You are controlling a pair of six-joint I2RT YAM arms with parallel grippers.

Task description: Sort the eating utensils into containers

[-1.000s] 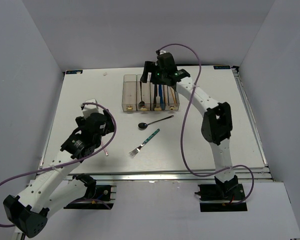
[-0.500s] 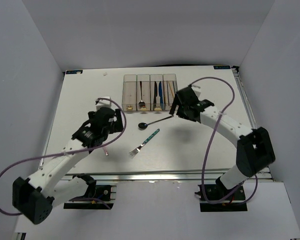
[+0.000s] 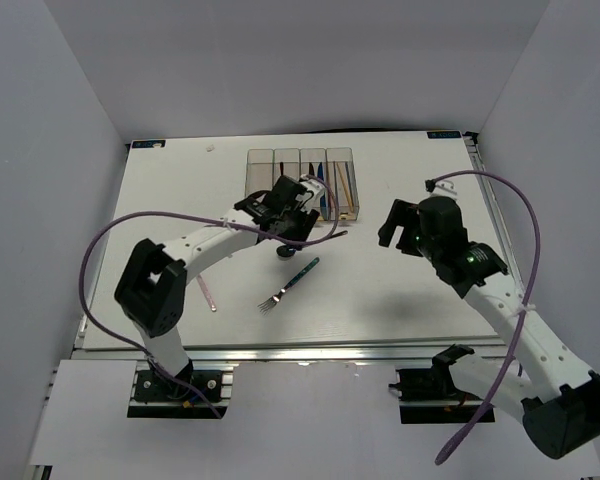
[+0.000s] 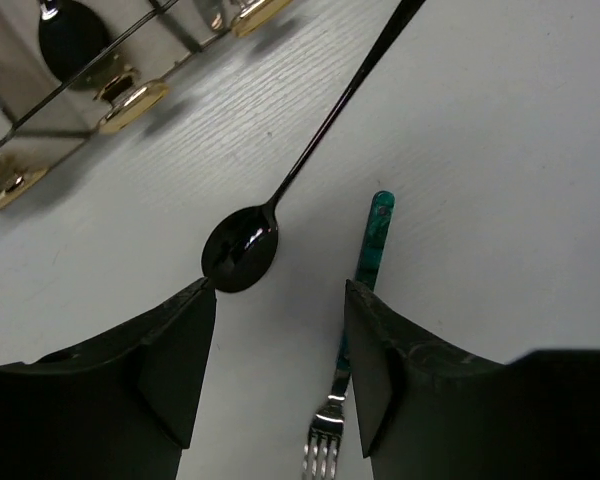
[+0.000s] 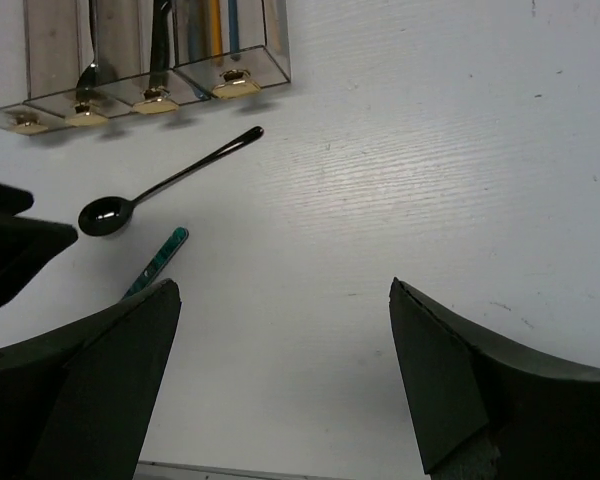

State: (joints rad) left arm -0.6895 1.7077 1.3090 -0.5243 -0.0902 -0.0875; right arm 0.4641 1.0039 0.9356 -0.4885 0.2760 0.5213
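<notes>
We held our left gripper (image 4: pixel 278 335), jaws spread, above the black spoon (image 4: pixel 242 255) beside the teal-handled fork (image 4: pixel 370 240), our right gripper (image 5: pixel 285 300) spread wider.

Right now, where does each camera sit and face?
Top external: above and behind the bases, looking down on the table; left arm and right arm show.
Left wrist: low over the black spoon, looking down; open left jaws frame its bowl.
Right wrist: higher, facing the bins; open right jaws at the bottom corners.
Both wrist views share black spoon, teal fork, bins.
</notes>
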